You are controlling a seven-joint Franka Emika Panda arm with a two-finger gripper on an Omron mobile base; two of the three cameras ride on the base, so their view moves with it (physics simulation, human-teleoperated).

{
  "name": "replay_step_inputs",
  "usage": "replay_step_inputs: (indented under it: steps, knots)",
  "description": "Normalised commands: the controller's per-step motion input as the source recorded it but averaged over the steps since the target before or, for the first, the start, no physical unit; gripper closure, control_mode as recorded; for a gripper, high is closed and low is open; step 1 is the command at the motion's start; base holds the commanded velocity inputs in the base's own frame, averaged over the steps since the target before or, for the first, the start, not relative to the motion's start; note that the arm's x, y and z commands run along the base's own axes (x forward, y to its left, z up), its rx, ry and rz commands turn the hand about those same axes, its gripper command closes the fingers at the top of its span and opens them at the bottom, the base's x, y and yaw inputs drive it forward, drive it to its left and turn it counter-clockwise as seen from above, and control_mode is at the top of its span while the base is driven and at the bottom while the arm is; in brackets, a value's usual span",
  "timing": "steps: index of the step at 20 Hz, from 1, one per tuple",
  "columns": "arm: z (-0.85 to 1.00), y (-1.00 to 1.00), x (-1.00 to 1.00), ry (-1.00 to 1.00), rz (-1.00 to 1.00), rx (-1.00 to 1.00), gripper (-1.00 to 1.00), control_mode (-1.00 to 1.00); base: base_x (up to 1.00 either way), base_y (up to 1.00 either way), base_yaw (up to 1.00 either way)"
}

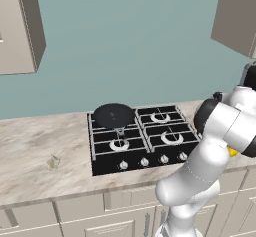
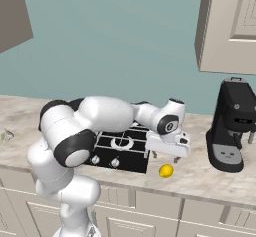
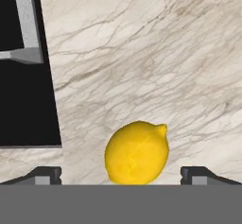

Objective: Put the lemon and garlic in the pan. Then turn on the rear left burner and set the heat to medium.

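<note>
Marble-patterned counter (image 1: 30, 151) runs the full width of the kitchen. Going left to right:

1. Garlic (image 1: 52, 163): a small pale bulb on the counter, well to the left of the cooktop and near the front edge. Its orientation is too small to tell.

2. Cooktop (image 1: 141, 138): black, four burners, with a row of knobs (image 1: 144, 162) along its near edge. The pan (image 1: 114, 115) sits on the rear left burner (image 1: 102, 129), covering most of its grate. The pan's short handle points toward the near side, over the front left burner.

3. Gripper (image 2: 167, 155): positioned to the right of the cooktop, low over the counter, pointing down. The jaws stand wide open and hold nothing. In the hand view both finger tips (image 3: 47, 175) appear at the bottom, set far apart, with the lemon between them. No contact between tips and fruit is visible.

4. Lemon (image 3: 137, 152): bright yellow, resting on the counter just right of the cooktop's right edge, near the front of the counter, beneath and slightly nearer than the gripper in the right base view. In the hand view a small nub marks one end, at the fruit's upper right; the long axis runs from lower left to upper right in that view, though the fruit is nearly round.

5. Coffee machine (image 2: 230, 126): black, standing on the counter at far right, well apart from the lemon.
</note>
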Motion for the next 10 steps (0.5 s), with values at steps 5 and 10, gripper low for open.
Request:
replay_step_inputs:
  steps: [5,10]
  knots:
    - [-0.08,-0.08,-0.01,0.00,0.00,0.00,-1.00,-1.00,0.00,0.00,0.00]
    - [-0.09,0.00,-0.21,0.00,0.00,0.00,-1.00,-1.00,0.00,0.00,0.00]
